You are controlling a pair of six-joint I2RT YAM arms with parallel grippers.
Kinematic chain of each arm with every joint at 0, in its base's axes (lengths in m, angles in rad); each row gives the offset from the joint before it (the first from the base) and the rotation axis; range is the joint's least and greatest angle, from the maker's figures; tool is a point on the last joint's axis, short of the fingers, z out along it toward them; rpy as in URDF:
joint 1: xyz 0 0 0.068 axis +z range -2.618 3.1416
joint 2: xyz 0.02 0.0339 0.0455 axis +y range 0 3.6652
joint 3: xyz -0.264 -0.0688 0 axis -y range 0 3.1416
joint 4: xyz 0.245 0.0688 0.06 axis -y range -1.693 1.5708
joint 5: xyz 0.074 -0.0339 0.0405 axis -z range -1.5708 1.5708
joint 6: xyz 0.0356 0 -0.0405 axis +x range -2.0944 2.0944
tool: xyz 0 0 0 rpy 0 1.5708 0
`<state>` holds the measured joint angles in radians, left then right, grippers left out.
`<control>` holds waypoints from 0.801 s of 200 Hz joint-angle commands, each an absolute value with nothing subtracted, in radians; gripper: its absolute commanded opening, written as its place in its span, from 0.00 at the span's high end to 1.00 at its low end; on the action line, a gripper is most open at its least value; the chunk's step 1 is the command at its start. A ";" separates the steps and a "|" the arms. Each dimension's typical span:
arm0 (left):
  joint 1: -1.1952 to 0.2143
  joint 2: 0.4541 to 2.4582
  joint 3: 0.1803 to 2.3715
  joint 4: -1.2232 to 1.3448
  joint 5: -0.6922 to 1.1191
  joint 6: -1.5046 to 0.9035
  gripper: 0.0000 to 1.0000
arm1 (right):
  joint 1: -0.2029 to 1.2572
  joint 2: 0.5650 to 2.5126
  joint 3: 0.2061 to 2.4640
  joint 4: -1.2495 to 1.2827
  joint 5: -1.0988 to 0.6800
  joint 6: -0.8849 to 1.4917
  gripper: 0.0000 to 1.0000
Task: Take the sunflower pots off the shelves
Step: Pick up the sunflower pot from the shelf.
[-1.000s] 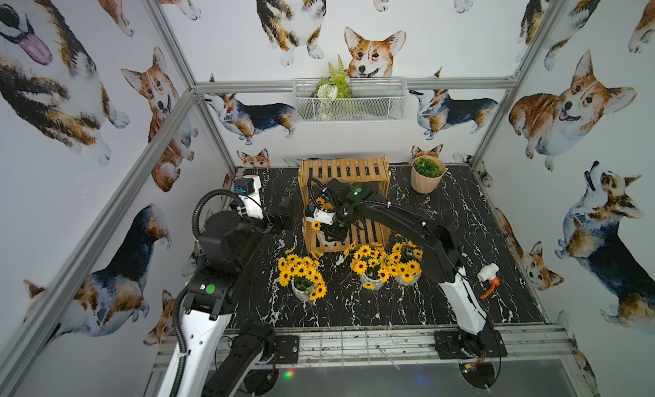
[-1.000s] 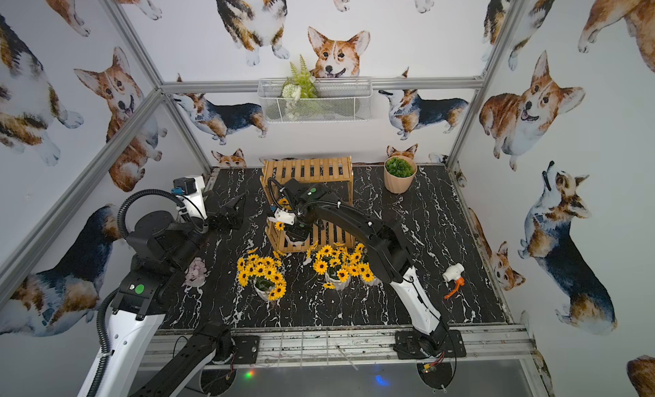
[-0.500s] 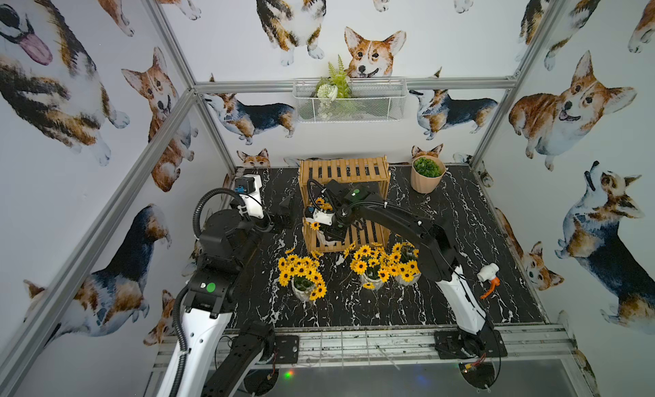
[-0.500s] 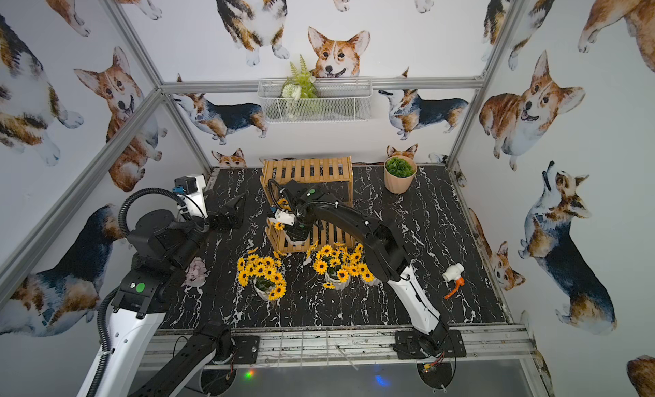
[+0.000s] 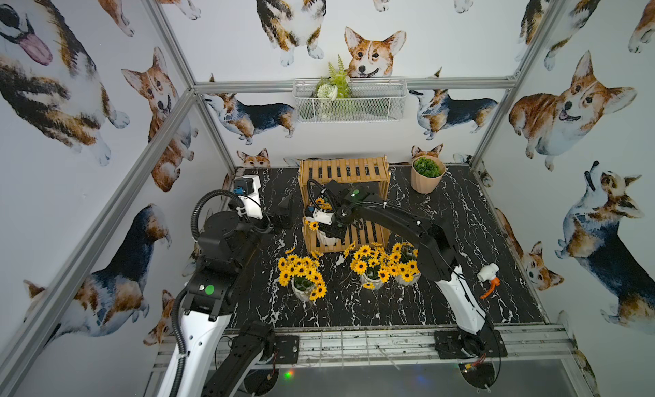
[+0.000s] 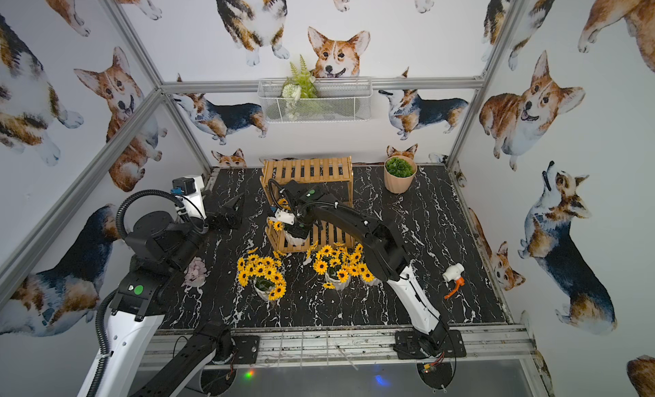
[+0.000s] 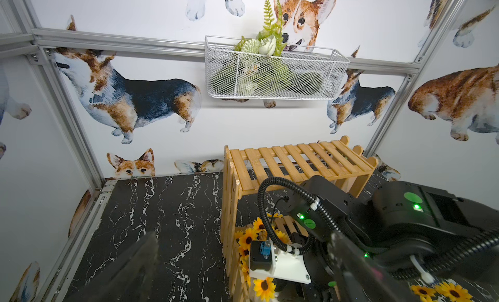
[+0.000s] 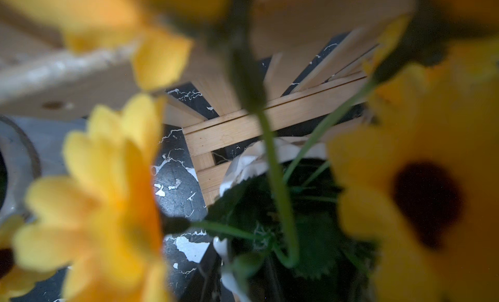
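Already three pots are down on the black marbled worktop, in front of the shelves. The first sunflower pot stands alone toward the left side. The second sunflower pot and the third sunflower pot stand close together toward the right, and their yellow flowers touch each other. The fourth sunflower pot is still on the lower shelf, at its left end and near the front edge.

The right hand is down among this pot's flowers, right at the white pot. The right wrist view shows mostly blurred yellow petals, green stems and the pot's rim, so it cannot be told if the fingers are clamped on the pot or only around it.

The left hand hovers over the worktop just beside the left end of the shelves. In the left wrist view its two fingers stand well apart, with nothing between them.

A beige pot with green leaves stands to the right of the shelves near the back wall, and a white wire basket hangs on that wall.
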<state>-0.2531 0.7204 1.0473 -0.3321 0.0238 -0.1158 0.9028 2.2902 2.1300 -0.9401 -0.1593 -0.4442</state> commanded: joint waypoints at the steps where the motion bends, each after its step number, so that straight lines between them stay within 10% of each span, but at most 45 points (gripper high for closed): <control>1: -0.252 0.719 1.050 -0.326 0.017 -0.101 0.00 | 0.909 2.285 2.123 -0.983 -0.155 -0.455 0.75; 160: -0.252 0.692 1.045 -0.333 0.015 -0.107 0.00 | 0.957 2.176 2.110 -1.007 -0.058 -0.453 0.97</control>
